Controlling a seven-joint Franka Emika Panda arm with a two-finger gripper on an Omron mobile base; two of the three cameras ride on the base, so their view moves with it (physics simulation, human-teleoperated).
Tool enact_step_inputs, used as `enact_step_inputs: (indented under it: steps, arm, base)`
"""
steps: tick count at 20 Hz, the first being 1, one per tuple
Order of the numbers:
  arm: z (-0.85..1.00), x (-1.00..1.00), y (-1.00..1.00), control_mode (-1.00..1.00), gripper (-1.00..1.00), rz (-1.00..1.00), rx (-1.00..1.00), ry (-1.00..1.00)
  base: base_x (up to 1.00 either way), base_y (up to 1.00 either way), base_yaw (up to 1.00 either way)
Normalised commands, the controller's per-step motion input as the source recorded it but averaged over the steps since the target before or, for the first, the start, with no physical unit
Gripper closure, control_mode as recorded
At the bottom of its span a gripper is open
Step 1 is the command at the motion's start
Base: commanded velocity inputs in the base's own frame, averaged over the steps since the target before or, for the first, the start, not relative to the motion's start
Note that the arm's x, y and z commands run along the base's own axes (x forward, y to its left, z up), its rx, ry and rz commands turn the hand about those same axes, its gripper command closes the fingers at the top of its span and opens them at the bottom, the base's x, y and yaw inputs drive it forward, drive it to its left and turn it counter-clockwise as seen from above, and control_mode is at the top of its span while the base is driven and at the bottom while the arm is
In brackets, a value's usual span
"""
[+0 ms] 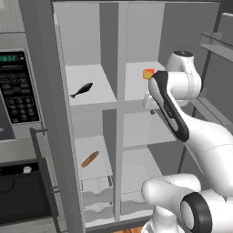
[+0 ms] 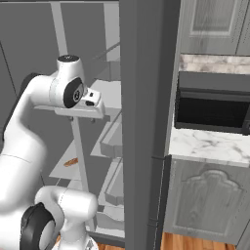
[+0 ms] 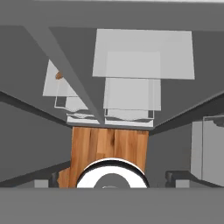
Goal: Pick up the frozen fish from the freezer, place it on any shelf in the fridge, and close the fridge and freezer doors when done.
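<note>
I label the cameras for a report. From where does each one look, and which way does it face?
Left base view: behind-left, facing the open freezer with the frozen fish; arm at right.
Right base view: behind-right, past a grey door; arm at left.
Hand view: looks down the shelves to the floor.
All three share the orange-brown stick.

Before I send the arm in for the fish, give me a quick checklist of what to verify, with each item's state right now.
1. Frozen fish located: ok, lying on the upper shelf of the narrower column, the freezer.
2. Freezer door out of the way: ok, the shelves are exposed.
3. Fish free of neighbours: ok, the orange-brown stick lies on a lower shelf.
4. Pincer ready to grasp: ok, open and empty.
5. Pincer lined up on the fish: not ok, the arm's wrist sits in front of the wider column, the fridge.
6. Fridge shelf free for placing: cannot tell, a yellow-orange item sits there, partly hidden by the arm.
</note>
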Motion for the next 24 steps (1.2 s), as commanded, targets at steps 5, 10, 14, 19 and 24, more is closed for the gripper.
enact_step_inputs:
  steps: [5,10,14,19,24]
  arm:
    - [0.0,-0.43,0.0,-1.0,-1.0,0.01,0.01,-0.03]
    - [0.0,-0.46,0.0,-1.0,-1.0,0.0,0.01,-0.08]
    - [0.0,-0.38,0.0,-1.0,-1.0,0.0,0.05,-0.05]
    - [0.0,-0.34,0.0,-1.0,-1.0,0.0,0.02,-0.03]
    - [0.0,-0.31,0.1,-1.0,-1.0,0.0,0.0,0.0]
  base:
    - [0.0,0.0,0.0]
    - [0.0,0.0,0.0]
    - [0.0,0.0,0.0]
    - [0.0,0.0,0.0]
    - [0.0,0.0,0.0]
